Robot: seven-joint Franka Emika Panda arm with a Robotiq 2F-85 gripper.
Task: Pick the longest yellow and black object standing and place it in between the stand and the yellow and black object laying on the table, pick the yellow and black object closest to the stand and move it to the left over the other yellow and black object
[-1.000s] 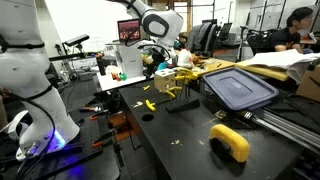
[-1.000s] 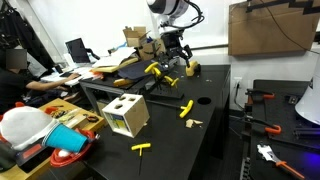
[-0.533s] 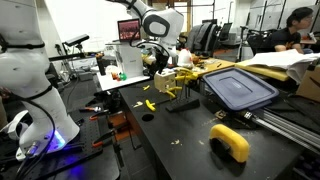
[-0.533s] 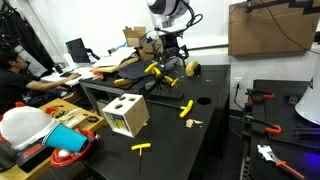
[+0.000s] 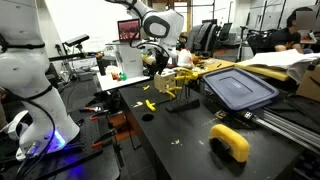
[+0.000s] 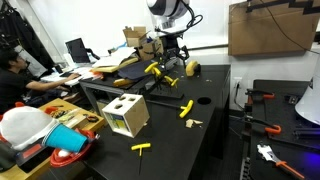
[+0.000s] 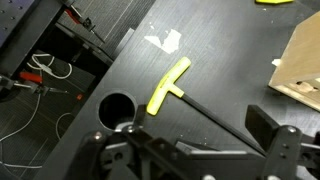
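A black stand [image 5: 178,88] [image 6: 163,78] holds yellow-handled black keys [image 5: 172,95] [image 6: 152,69] upright. My gripper [image 5: 150,60] [image 6: 172,56] hovers above and close to the stand with nothing in it. A yellow and black T-handle key [image 7: 168,85] [image 6: 185,108] [image 5: 148,104] lies flat on the black table. In the wrist view its black shaft runs down toward my open gripper [image 7: 200,138], ending near one dark finger [image 7: 272,125]. Another small yellow-handled key [image 6: 142,148] lies nearer the table's front edge.
A round hole [image 7: 118,108] [image 6: 203,100] in the table sits beside the lying key's handle. A wooden box [image 6: 127,115] [image 7: 300,60] stands near the edge, with a pale scrap [image 7: 160,40] close by. A blue-lidded bin [image 5: 238,88] and a yellow block [image 5: 230,142] occupy one side.
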